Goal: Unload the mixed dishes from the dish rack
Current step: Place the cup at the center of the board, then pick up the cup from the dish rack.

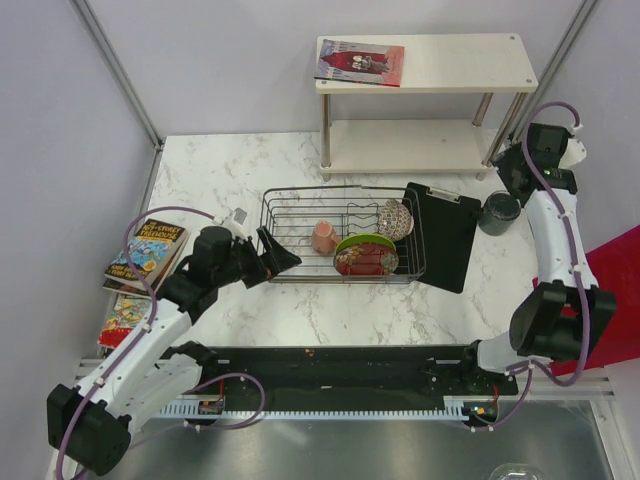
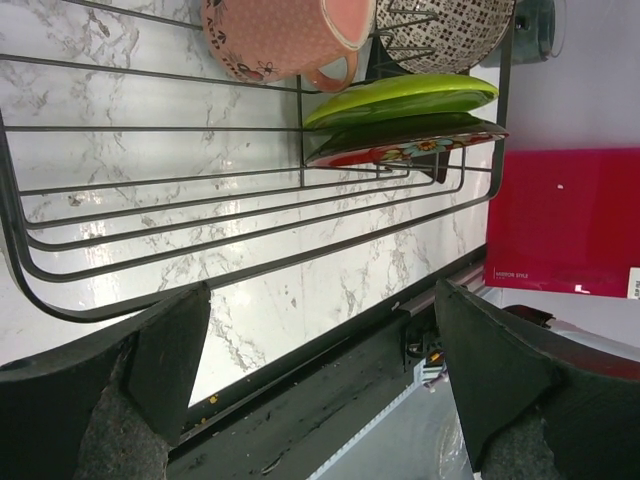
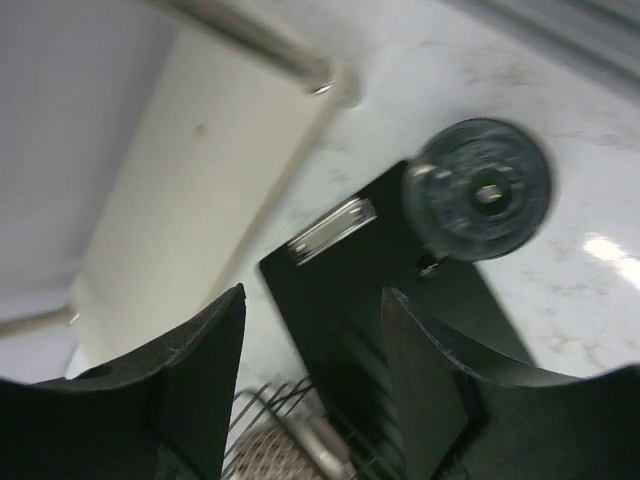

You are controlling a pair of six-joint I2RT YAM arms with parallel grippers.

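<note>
**Desk:** Where do the edges fall, and what room is there?

**Photographer:** A rectangular dark wire dish rack (image 1: 290,215) sits mid-way on the white marble tabletop (image 1: 230,170). A band of bare marble runs between its near rim and the black rail (image 1: 340,362) at the front. A flat black clipboard (image 1: 445,240) lies against the rack's right end, and a cream two-tier shelf (image 1: 440,65) stands behind.

**Desk:** And the dishes?

**Photographer:** At the rack's right end, a glossy lime-green round plate (image 1: 362,242) and a red patterned dish (image 1: 365,262) lean together. A grey-beige patterned small bowl (image 1: 396,219) is propped behind them. A small pink dotted cup (image 1: 323,237) rests among the wires mid-rack. A dark green-black cup (image 1: 498,213) stands outside the rack on the marble, just beside the clipboard's right edge.

**Desk:** The arms?

**Photographer:** The left tool (image 1: 283,260) is at the rack's near left corner, jaws spread wide and holding nothing. The right tool (image 3: 310,370) hangs above the dark cup and clipboard with its fingers parted and empty; that view is blurred.
</note>
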